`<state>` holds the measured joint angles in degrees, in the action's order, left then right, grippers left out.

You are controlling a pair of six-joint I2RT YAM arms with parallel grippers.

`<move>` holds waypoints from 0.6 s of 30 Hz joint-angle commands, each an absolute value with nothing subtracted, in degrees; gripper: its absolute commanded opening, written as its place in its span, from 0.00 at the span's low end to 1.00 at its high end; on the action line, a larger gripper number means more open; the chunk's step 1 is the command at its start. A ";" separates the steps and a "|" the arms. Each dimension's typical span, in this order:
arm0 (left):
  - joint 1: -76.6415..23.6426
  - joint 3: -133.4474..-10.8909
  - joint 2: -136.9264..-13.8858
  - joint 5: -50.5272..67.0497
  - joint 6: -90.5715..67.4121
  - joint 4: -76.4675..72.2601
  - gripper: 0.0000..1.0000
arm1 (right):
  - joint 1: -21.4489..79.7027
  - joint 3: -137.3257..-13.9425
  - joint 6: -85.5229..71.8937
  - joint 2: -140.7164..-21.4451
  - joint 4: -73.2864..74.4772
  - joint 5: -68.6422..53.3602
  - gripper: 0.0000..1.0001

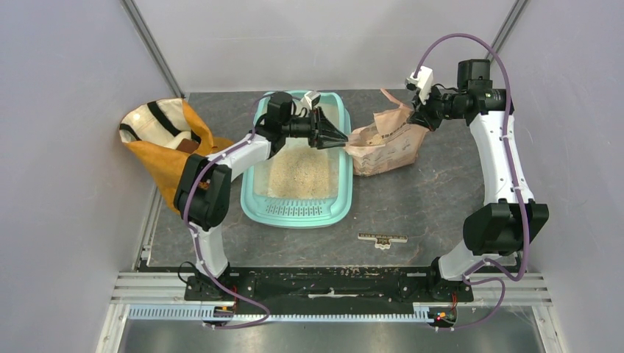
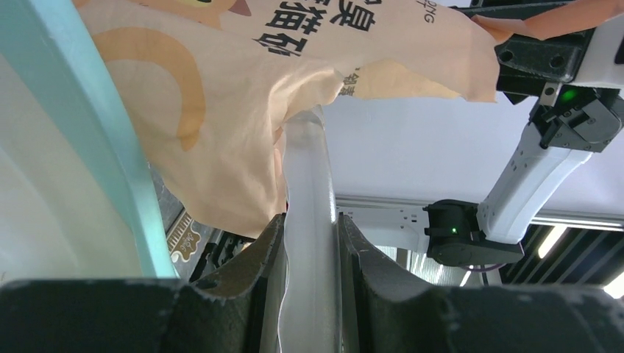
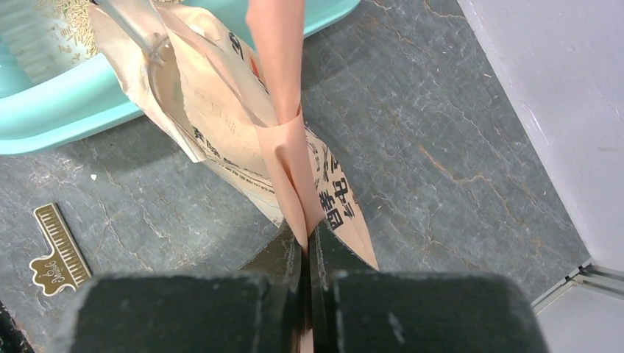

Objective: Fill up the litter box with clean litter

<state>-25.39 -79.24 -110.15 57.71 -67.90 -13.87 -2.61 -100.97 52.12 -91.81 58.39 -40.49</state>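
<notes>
The mint-teal litter box point(image 1: 298, 213) lies mid-table with its grate end nearest me. A beige heap of clean litter point(image 1: 300, 173) lies inside it. A crumpled pink-tan paper bag point(image 1: 386, 143) leans against the box's right rim, its mouth toward the box. My left gripper point(image 1: 340, 137) is shut on a clear plastic scoop that reaches into the bag's mouth over the box's right rim point(image 2: 96, 132). My right gripper point(image 1: 421, 118) is shut on a fold at the bag's far end point(image 3: 283, 140) and holds it raised. The box point(image 3: 66, 110) and some litter point(image 3: 70, 18) show in the right wrist view.
An orange-yellow bag with black straps point(image 1: 165, 140) stands open at the left wall. A small ruler-shaped tag point(image 1: 383, 238) lies on the dark table in front of the box; it also shows in the right wrist view point(image 3: 59, 254). Grey walls enclose the table.
</notes>
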 commanded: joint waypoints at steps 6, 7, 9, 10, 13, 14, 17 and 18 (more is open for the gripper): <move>-21.05 -75.37 -103.90 60.64 -67.18 -15.61 0.02 | -3.34 -104.94 52.26 -90.16 52.72 -44.34 0.00; -20.69 -75.00 -103.57 60.77 -66.82 -15.08 0.02 | -3.34 -104.92 52.22 -90.16 52.82 -44.30 0.00; -20.11 -74.22 -102.67 60.96 -65.68 -13.57 0.02 | -3.34 -105.03 52.35 -90.19 52.99 -44.21 0.00; -19.77 -73.83 -102.21 61.07 -65.30 -13.27 0.02 | -3.33 -104.94 52.38 -90.22 53.00 -44.21 0.00; -18.86 -72.59 -100.98 61.47 -64.36 -12.13 0.02 | -3.34 -104.94 52.34 -90.39 53.09 -44.21 0.00; -18.61 -72.22 -100.61 61.68 -64.27 -12.13 0.02 | -3.34 -104.87 52.33 -90.44 53.09 -44.21 0.00; -17.74 -71.42 -99.38 62.20 -64.16 -12.00 0.02 | -3.25 -104.94 52.39 -90.69 53.09 -44.12 0.00; -17.55 -71.08 -98.81 62.31 -64.16 -11.95 0.02 | -3.32 -104.86 52.47 -90.72 53.09 -44.12 0.00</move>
<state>-20.95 -72.40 -102.96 61.41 -66.94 -13.08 -2.42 -100.97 52.53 -91.96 58.37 -40.47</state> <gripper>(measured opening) 0.335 0.030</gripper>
